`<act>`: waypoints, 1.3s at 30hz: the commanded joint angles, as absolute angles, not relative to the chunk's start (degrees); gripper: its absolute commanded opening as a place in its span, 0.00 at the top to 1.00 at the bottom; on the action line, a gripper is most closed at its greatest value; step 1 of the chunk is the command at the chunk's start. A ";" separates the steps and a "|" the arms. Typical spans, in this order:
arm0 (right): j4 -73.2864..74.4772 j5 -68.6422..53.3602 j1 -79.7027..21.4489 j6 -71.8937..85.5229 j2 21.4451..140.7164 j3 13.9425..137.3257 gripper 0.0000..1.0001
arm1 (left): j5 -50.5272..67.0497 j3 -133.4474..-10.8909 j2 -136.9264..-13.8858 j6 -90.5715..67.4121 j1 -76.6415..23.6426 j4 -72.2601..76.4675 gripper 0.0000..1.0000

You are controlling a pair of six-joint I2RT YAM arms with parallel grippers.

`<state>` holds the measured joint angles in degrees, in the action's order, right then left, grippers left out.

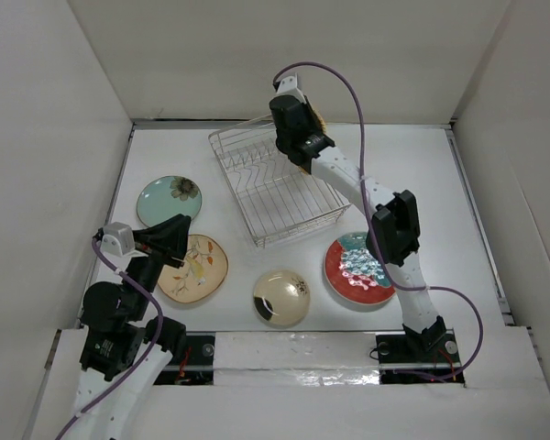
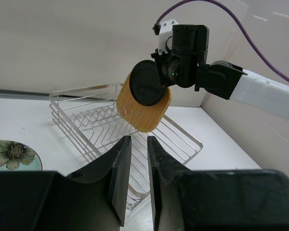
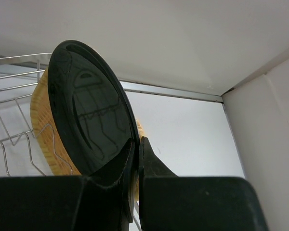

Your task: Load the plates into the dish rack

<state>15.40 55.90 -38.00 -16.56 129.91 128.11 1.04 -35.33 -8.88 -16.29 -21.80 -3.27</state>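
Rack (image 1: 277, 200) sits beneath tilted black plate (image 3: 91, 110), orange plate (image 2: 145, 114) just behind it.

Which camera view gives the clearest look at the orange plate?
The left wrist view: most of the orange plate shows, only its top covered by the black plate in the right gripper. The right wrist view shows just its rim behind the black plate; the top view, a sliver beside the arm.

No text, label, brand, number or sign can be read in any of the three views. The cream plate (image 1: 281, 298) carries a dark mark (image 1: 269, 311), but it is only a painted shape, not a letter.
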 commanded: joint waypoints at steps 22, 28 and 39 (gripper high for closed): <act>10.10 41.49 -37.35 -1.24 129.99 116.01 0.98 | 1.58 -36.21 -10.81 -15.29 -22.15 -0.97 0.83; 9.85 36.67 -37.35 2.98 122.64 112.25 0.53 | 1.32 -36.12 -10.81 -15.29 -22.15 -0.88 0.83; 3.16 22.51 -43.67 11.94 92.57 83.08 0.99 | 1.32 -35.95 -10.81 -15.38 -22.15 -0.79 0.83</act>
